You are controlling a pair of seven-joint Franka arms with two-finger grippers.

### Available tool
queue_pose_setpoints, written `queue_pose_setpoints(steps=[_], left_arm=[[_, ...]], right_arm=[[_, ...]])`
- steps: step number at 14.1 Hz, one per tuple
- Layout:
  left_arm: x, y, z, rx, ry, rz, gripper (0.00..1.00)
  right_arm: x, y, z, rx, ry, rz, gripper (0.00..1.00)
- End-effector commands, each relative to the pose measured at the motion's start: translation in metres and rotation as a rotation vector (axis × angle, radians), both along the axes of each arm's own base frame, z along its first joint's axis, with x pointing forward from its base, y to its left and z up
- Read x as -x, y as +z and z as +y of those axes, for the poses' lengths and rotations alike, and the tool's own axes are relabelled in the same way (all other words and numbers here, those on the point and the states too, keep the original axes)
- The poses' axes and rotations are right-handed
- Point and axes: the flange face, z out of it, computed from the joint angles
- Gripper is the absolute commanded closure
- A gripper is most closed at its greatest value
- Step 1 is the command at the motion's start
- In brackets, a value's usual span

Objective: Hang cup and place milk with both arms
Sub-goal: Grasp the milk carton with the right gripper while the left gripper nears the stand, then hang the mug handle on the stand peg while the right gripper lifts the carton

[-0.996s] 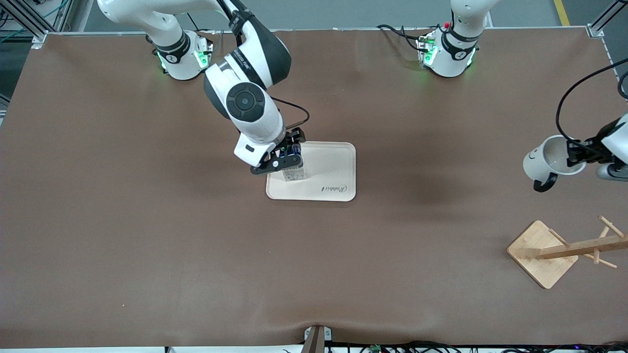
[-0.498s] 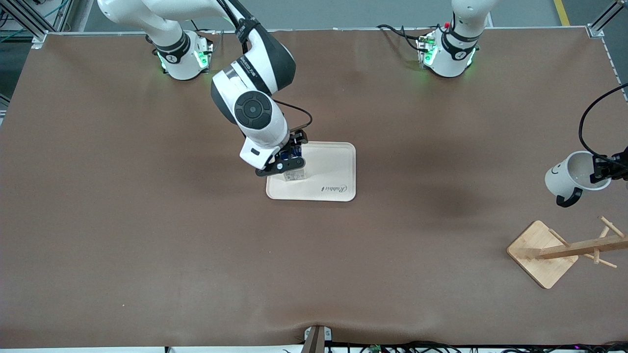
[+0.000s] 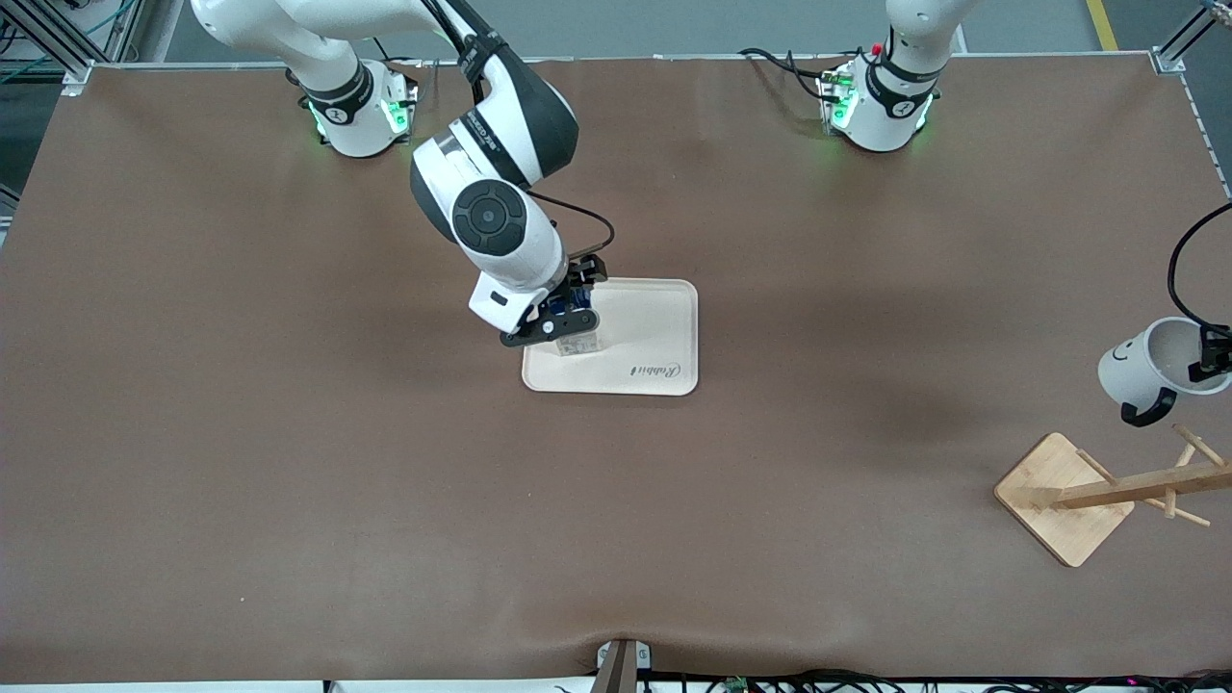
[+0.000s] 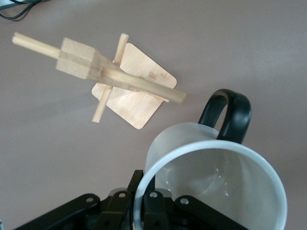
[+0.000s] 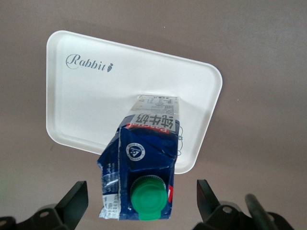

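Observation:
The milk [image 3: 576, 337] [image 5: 144, 163], a dark blue carton with a green cap, stands upright on the cream tray [image 3: 654, 327] [image 5: 86, 105], by the tray's edge toward the right arm's end. My right gripper [image 3: 568, 300] [image 5: 141, 191] hangs open over it, a finger on each side of the carton top with a gap to both. The white cup [image 3: 1145, 375] [image 4: 216, 191] with its black handle is held tilted in the air over the table's left-arm end. My left gripper [image 3: 1215, 364] [image 4: 142, 201] is shut on its rim, above the wooden rack [image 3: 1107, 491] [image 4: 120, 79].
The rack has a square bamboo base [image 3: 1059, 496] and thin pegs [image 3: 1198, 445] sticking out from its post, close under the cup's handle. Black cables [image 3: 1179, 269] trail from the left wrist. The table edge runs near the rack.
The left gripper has carried the cup toward the left arm's end of the table and closer to the rack. The right arm has shifted only slightly over the milk, jaws still open.

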Motion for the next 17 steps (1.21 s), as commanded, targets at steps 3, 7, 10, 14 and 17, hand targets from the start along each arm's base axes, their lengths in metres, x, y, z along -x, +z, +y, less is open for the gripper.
queue_pose_setpoints(steps=[3,7,10,14,17], left_arm=[[-0.015,0.002,0.021,-0.007,-0.005,-0.030,1.00],[-0.023,-0.007,0.034,-0.013,-0.023,-0.077,1.00],[-0.024,-0.011,0.044,-0.019,-0.027,-0.085,1.00],[-0.028,-0.017,0.052,-0.021,-0.047,-0.106,1.00],[-0.029,-0.020,0.047,-0.008,-0.033,-0.102,0.83]], right_arm=[[0.009,-0.017,0.018,0.014,0.009,0.023,0.00],[0.017,-0.036,0.029,0.038,0.028,0.025,0.00],[0.011,-0.036,0.021,0.119,0.083,-0.041,0.47],[0.006,-0.018,0.009,0.205,0.061,-0.021,1.00],[0.001,0.010,0.010,0.210,0.004,-0.014,1.00]])
